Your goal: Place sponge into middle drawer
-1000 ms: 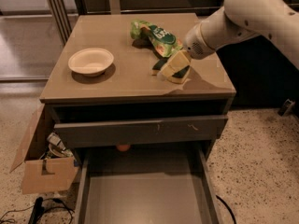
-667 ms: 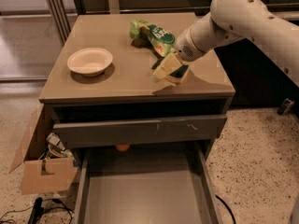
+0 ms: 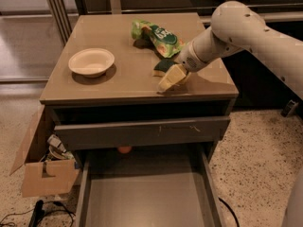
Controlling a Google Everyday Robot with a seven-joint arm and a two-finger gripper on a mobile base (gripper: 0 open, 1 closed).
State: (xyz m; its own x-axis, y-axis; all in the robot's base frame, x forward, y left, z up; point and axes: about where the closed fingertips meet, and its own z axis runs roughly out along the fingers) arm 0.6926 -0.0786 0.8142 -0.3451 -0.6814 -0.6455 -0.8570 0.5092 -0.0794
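Pincer [image 3: 171,78] shifted slightly toward the front edge of the worktop [image 3: 118,82], now low against the sponge [image 3: 162,66], which lies right of centre near that edge. Whether it is clamped on it cannot be told. Middle drawer [image 3: 142,197] stands pulled out below, ready to receive.
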